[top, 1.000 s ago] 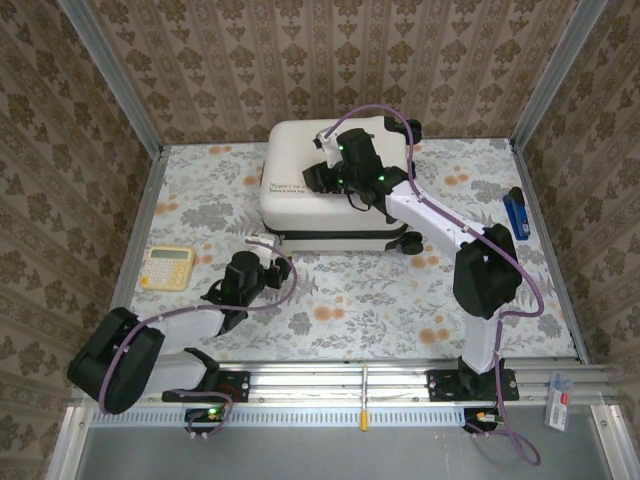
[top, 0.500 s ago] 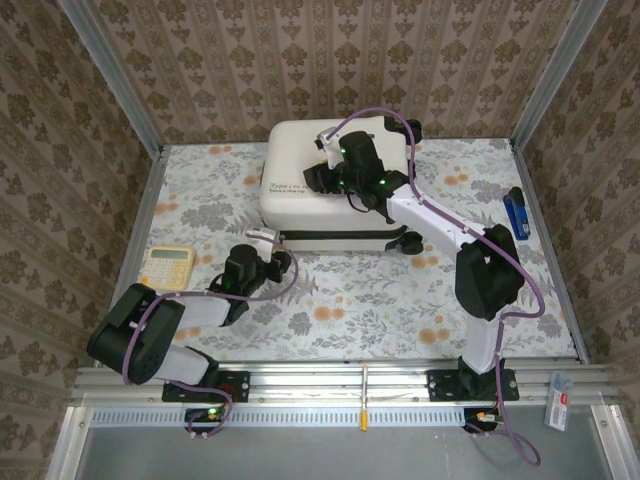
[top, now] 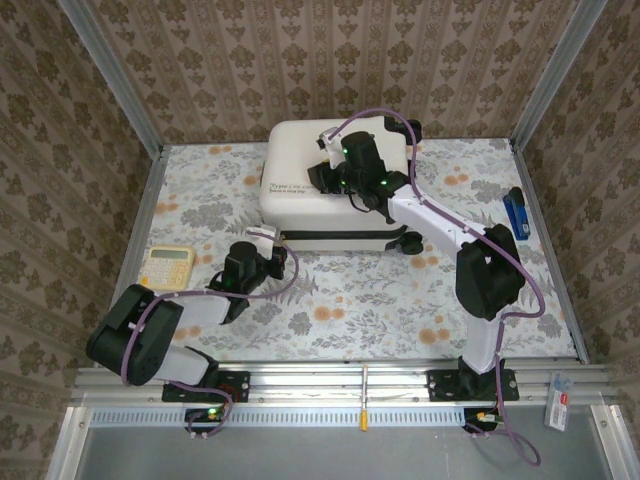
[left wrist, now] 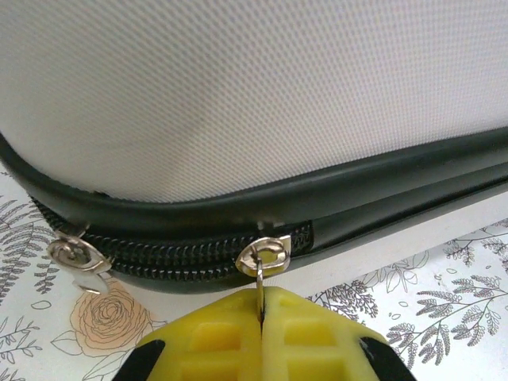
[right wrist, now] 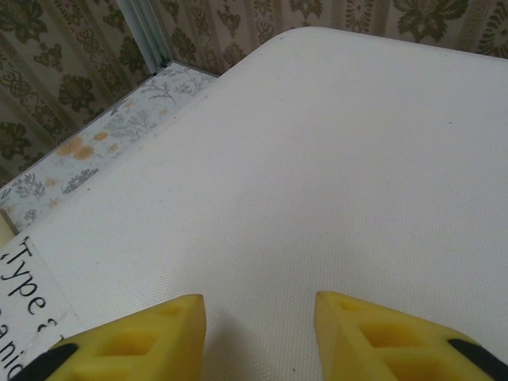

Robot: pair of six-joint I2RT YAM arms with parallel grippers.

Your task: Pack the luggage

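Left wrist view: my left gripper [left wrist: 262, 324] pinches the zip pull [left wrist: 263, 256] on the luggage [left wrist: 238, 95], which lies shut, far mid-table. Right gripper [right wrist: 258, 329] stands spread over its lid. Zip step, I judge; next, drag the pull along the seam.

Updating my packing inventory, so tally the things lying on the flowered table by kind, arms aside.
Luggage: 1
Calculator: 1
Blue stapler: 1
Total: 3
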